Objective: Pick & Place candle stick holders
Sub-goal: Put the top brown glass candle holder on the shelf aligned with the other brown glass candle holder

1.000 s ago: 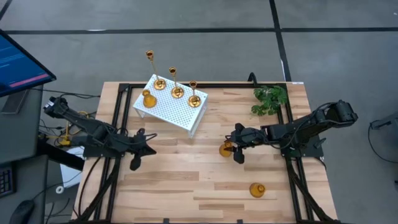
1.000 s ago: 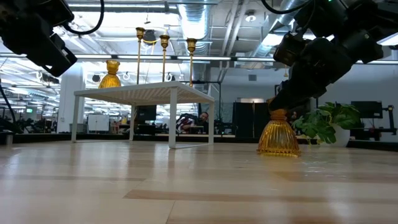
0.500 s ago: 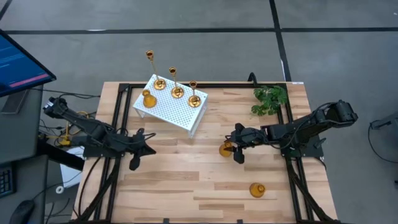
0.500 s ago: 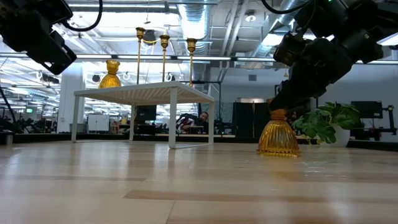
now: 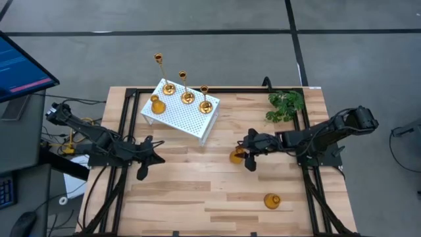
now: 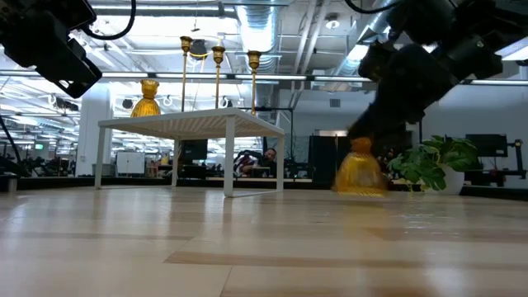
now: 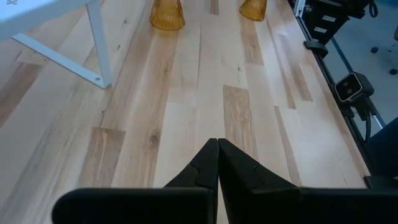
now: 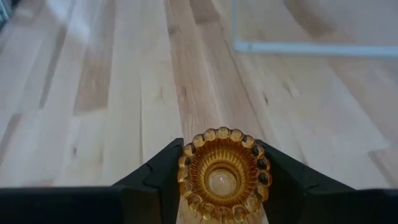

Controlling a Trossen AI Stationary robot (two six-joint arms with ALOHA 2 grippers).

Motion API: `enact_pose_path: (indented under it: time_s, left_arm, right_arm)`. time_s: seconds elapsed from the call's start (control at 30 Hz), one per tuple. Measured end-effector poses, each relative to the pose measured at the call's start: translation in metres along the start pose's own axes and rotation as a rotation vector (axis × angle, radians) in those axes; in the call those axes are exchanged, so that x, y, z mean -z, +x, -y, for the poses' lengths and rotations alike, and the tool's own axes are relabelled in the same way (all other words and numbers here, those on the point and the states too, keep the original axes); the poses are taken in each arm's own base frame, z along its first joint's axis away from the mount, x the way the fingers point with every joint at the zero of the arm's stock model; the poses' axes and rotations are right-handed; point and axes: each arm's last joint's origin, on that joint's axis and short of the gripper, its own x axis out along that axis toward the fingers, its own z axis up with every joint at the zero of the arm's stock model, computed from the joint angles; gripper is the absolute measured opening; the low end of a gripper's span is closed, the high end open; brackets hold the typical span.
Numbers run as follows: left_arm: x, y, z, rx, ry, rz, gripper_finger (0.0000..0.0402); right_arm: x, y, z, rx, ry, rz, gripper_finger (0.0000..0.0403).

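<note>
My right gripper [image 5: 246, 157] is shut on a short bell-shaped gold holder [image 5: 236, 156] near the table's middle right; it shows blurred in the low view [image 6: 359, 171]. A second bell holder [image 5: 272, 201] stands on its base near the front right. Three tall thin-stemmed holders [image 5: 187, 97] and another bell holder [image 5: 156, 104] stand on a white perforated stand [image 5: 187, 117] at the far left. My left gripper [image 5: 146, 158] is shut and empty over the table's left part [image 7: 217, 163]. My right gripper pinches the bell holder's scalloped top rim [image 8: 219, 142] between its two fingers [image 8: 163, 175], one on each side. The fingers slant down from the table's right. The holder stays upright, its base [image 6: 359, 188] a little above the table.
A green leafy plant [image 5: 285, 105] stands at the far right. Black frame rails [image 5: 309, 178] run along the table's left and right sides. Bare wood lies between the stand and the front edge.
My right gripper has gone toward the table's left and a little up with the bell holder, which has come off the table and stays upright.
</note>
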Motion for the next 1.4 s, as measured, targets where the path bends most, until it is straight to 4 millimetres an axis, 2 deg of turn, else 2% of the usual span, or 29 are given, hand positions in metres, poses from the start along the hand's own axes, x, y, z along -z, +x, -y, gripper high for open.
enact_pose_path:
  time_s: [0.23,0.73,0.97,1.2,1.3,1.4]
  left_arm:
    - [-0.001,0.000,0.000,0.004,-0.003,0.007,0.0008]
    - [-0.002,0.000,0.001,0.010,-0.008,0.021,0.0008]
    - [-0.003,0.000,0.001,0.013,-0.010,0.028,0.0008]
    - [-0.003,0.000,0.001,0.014,-0.011,0.031,0.0008]
    - [-0.003,0.000,0.001,0.015,-0.012,0.033,0.0008]
    - [-0.003,0.000,0.002,0.016,-0.013,0.034,0.0008]
  right_arm:
    - [-0.021,-0.001,-0.001,0.012,0.007,0.018,0.0160]
    - [-0.076,-0.014,-0.015,0.030,-0.119,-0.038,0.0157]
    - [-0.123,-0.032,-0.018,0.039,-0.169,0.027,0.0161]
    - [-0.172,-0.054,-0.007,0.083,-0.202,0.165,0.0155]
    - [-0.188,-0.051,-0.001,0.109,-0.217,0.190,0.0156]
    - [-0.201,-0.037,0.005,0.099,-0.234,0.172,0.0164]
